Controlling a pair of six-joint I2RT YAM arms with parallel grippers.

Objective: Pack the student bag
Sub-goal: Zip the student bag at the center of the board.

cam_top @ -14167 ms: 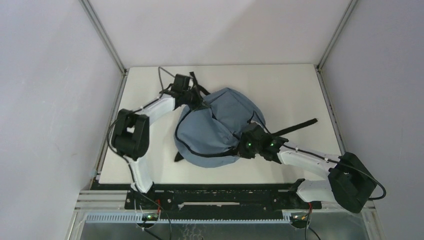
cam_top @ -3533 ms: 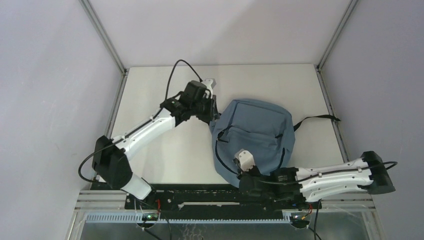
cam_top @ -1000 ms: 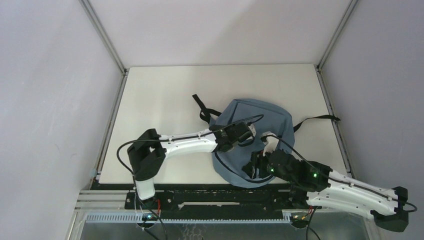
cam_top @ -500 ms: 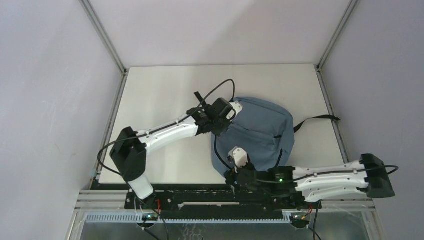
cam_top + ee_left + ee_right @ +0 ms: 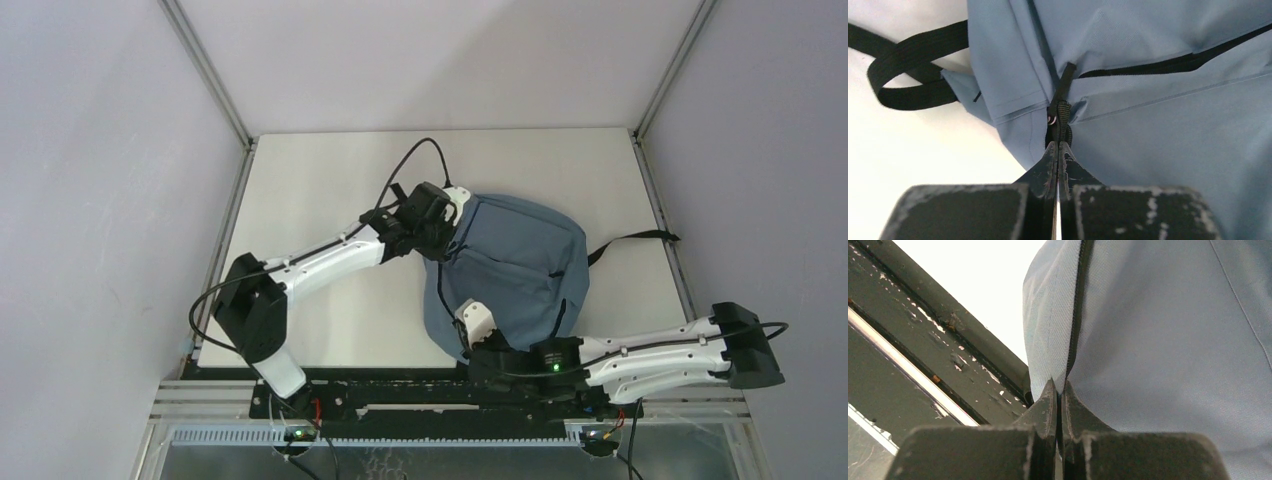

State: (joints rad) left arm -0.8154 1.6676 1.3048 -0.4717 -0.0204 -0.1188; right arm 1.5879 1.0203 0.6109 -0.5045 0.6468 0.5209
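Two grippers are engaged on the student bag (image 5: 520,265), which lies centre-right on the table (image 5: 300,190).
- The left gripper (image 5: 1058,145) is pressed together on the zipper pull (image 5: 1060,116) and has crept toward the upper frame over the last half second.
- The right gripper (image 5: 1059,385) is pinching the bag's lower edge and has hardly moved.
- Assessment: the zip is probably being drawn against an anchored bag, a closing stage.

No writing, label, brand, number or sign can be read in any view, neither on the student bag (image 5: 520,250) nor on the table (image 5: 300,190).
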